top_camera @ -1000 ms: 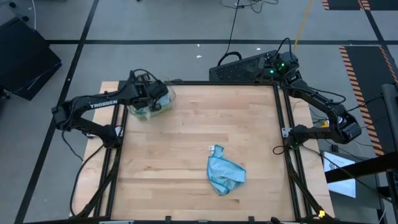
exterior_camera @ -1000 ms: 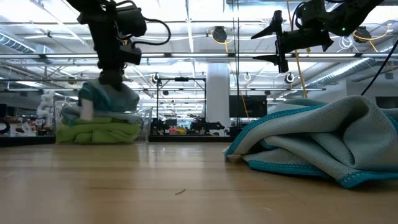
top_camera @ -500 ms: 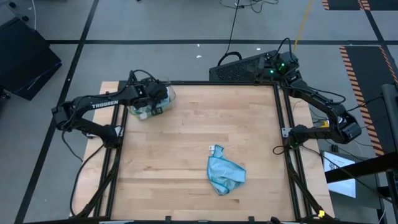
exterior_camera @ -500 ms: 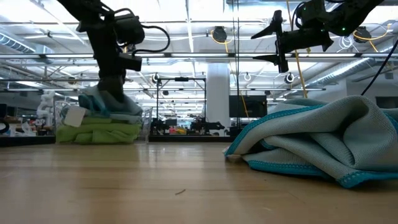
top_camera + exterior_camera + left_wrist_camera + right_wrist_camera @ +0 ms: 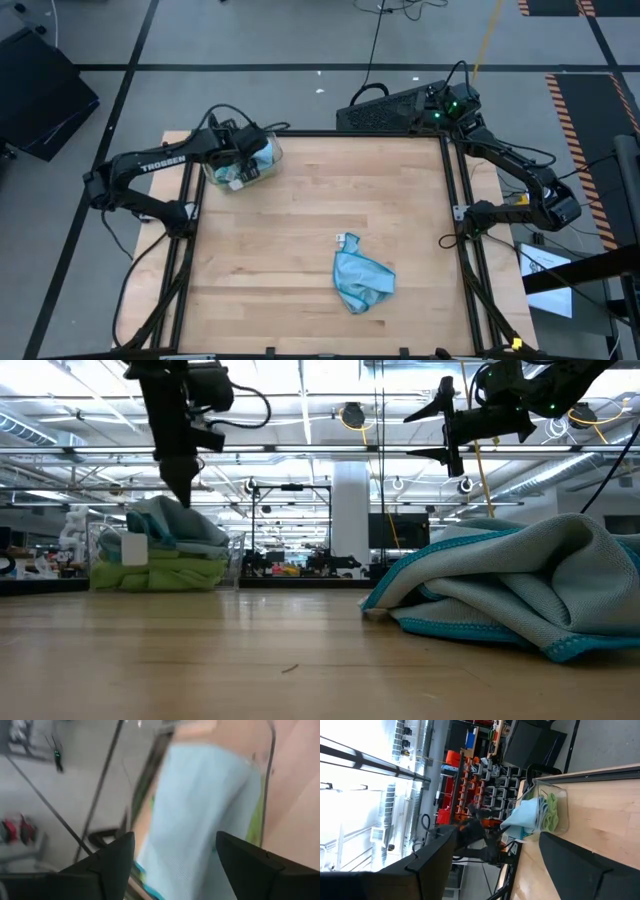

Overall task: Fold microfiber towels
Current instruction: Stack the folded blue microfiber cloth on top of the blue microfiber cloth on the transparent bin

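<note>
Light blue towel [image 5: 262,156] now sits dropped on the green stack [image 5: 155,572] inside your clear bin [image 5: 273,160] at the bench's far left corner. Left pincer [image 5: 183,488] just spread wide and lifted off, holding nothing. Right pincer [image 5: 445,426] parked high, spread, empty. Crumpled blue towel [image 5: 360,282] mid-bench is likely next.

A light blue towel [image 5: 361,281] with a teal edge and a white tag lies on the pale wood table [image 5: 300,210]; in the clear bin [image 5: 232,560], light blue towels [image 5: 175,525] top lime green towels [image 5: 155,572]
</note>
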